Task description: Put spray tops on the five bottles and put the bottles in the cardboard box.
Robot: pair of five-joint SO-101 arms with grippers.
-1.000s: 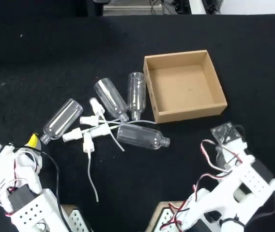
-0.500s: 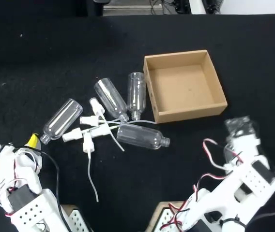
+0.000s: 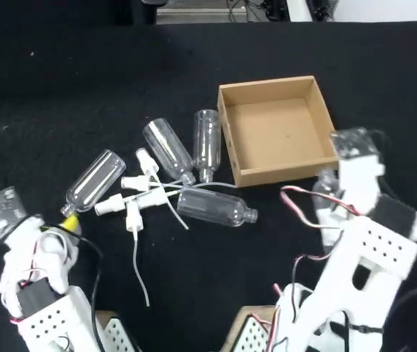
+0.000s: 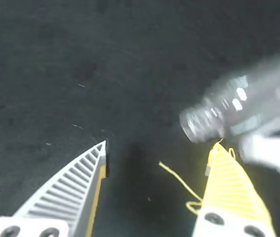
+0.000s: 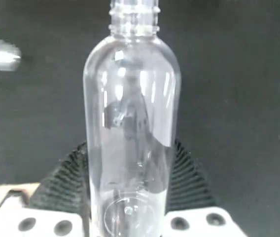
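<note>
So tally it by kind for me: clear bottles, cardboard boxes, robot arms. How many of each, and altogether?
Clear bottles: 5 (four lying loose, one in the right gripper)
Cardboard box: 1
Robot arms: 2 ()
Total: 8

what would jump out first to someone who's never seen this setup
The empty cardboard box stands mid-table, with four clear bottles and loose white spray tops lying jumbled beside it on the black cloth. The right hand grips a fifth bottle that has no top on. The left hand sits open at the neck of one lying bottle.
</note>
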